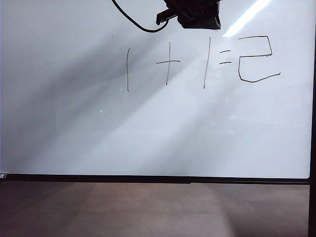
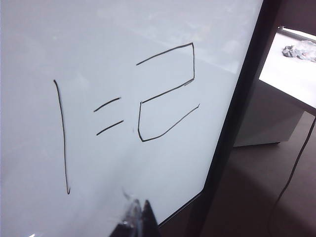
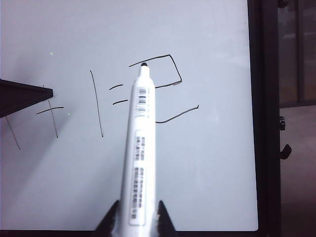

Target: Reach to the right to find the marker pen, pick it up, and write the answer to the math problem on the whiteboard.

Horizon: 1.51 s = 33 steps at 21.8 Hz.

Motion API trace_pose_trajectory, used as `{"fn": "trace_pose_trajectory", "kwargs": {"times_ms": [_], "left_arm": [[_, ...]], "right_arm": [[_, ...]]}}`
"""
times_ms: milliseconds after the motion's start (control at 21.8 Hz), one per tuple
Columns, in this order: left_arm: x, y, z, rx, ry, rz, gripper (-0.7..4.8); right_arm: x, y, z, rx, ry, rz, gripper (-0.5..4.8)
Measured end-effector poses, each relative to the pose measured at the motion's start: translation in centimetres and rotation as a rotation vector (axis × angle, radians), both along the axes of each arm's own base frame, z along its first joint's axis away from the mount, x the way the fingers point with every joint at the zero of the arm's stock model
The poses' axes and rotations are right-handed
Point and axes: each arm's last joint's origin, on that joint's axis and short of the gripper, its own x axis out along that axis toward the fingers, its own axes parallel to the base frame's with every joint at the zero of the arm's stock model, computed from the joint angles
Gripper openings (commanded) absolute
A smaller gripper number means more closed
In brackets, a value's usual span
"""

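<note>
Left to right: the left end effector (image 2: 136, 219), seen only as finger tips near the whiteboard (image 1: 74, 123), is closed. The math problem (image 1: 170, 64) is followed by a written 2 (image 1: 256, 58). The right end effector (image 3: 136, 217) is clamped on the marker pen (image 3: 138, 148), its long axis pointing at the 2.

Dim room, brown floor

Reddish-brown floor (image 1: 148, 210) fills the exterior view's bottom; a white-topped table (image 2: 289, 74) stands upper right in the left wrist view.
</note>
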Motion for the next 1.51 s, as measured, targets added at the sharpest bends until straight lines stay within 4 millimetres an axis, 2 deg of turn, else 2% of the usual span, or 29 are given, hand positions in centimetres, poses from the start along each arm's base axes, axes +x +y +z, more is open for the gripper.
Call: {"fn": "trace_pose_trajectory", "kwargs": {"times_ms": [138, 229, 321, 367, 413, 458, 504, 550, 596, 642, 688, 733, 779, 825, 917, 1054, 1192, 1238, 1329, 1467, 1513], "left_arm": [[-0.2, 0.3, -0.1, 0.081, -0.014, 0.006, -0.05], [-1.6, 2.3, 0.9, 0.315, -0.022, 0.139, -0.05], [-3.9, 5.9, 4.3, 0.557, -0.119, 0.328, -0.05], [-5.8, 8.7, 6.6, 0.657, -0.141, 0.407, -0.05], [-7.3, 10.7, 8.1, 0.698, -0.141, 0.456, -0.05], [-9.4, 14.2, 10.2, 0.734, -0.149, 0.513, -0.05], [-10.9, 17.0, 11.7, 0.708, -0.146, 0.554, -0.05], [-13.0, 21.1, 13.2, 0.605, -0.120, 0.610, -0.05], [-14.7, 23.6, 14.0, 0.513, -0.101, 0.642, -0.05], [-18.0, 27.0, 15.1, 0.333, -0.091, 0.695, -0.05], [-20.8, 29.1, 15.6, 0.200, -0.103, 0.749, -0.05], [-24.4, 31.1, 15.9, 0.073, -0.151, 0.850, -0.05], [-26.6, 32.1, 16.0, 0.030, -0.193, 0.924, -0.05], [-29.4, 33.3, 15.8, -0.014, -0.263, 1.024, -0.05], [-31.4, 33.7, 15.0, -0.044, -0.302, 1.061, -0.05], [-32.6, 33.5, 11.7, -0.083, -0.279, 1.100, -0.05], [-31.5, 32.9, 8.0, -0.116, -0.214, 1.040, -0.05], [-30.2, 32.5, 5.3, -0.111, -0.149, 0.964, -0.05], [-28.3, 32.1, 1.8, -0.114, -0.079, 0.882, -0.05], [-26.3, 31.5, -2.7, -0.169, -0.131, 0.708, -0.05], [-25.6, 31.4, -3.7, -0.172, -0.133, 0.700, -0.05]], "right_arm": [[0.0, 0.0, 0.0, 0.000, -0.001, 0.000, -0.05], [0.0, 0.0, 0.0, 0.000, 0.000, 0.000, -0.05], [0.0, 0.0, 0.0, -0.001, -0.001, 0.000, -0.05], [0.0, 0.0, 0.0, 0.000, 0.000, 0.000, -0.05], [0.0, 0.0, 0.0, 0.000, 0.000, 0.000, -0.05], [0.0, 0.0, 0.0, 0.000, -0.001, -0.001, -0.05], [0.0, 0.0, 0.0, -0.001, -0.001, -0.001, -0.05], [0.0, 0.0, 0.0, 0.000, 0.000, 0.000, -0.05], [0.0, 0.0, 0.0, 0.000, 0.000, -0.001, -0.05], [0.0, 0.0, 0.0, 0.000, 0.000, 0.000, -0.05], [0.0, 0.0, 0.0, -0.001, -0.002, 0.001, -0.05], [0.0, 0.0, 0.0, 0.000, 0.000, 0.000, -0.05], [0.0, 0.0, 0.0, 0.000, 0.000, -0.001, -0.05], [0.0, 0.0, 0.0, 0.000, 0.000, 0.000, -0.05], [0.0, 0.0, 0.0, -0.001, -0.001, 0.000, -0.05], [0.0, 0.0, 0.0, 0.000, 0.000, 0.000, -0.05], [0.0, 0.0, 0.0, 0.000, -0.001, 0.000, -0.05], [0.0, 0.0, 0.0, 0.000, 0.000, 0.000, -0.05], [0.0, 0.0, 0.0, 0.000, 0.000, -0.001, -0.05], [0.0, 0.0, 0.0, 0.000, 0.000, -0.001, -0.05], [0.0, 0.0, 0.0, 0.000, 0.000, -0.001, -0.05]]}}
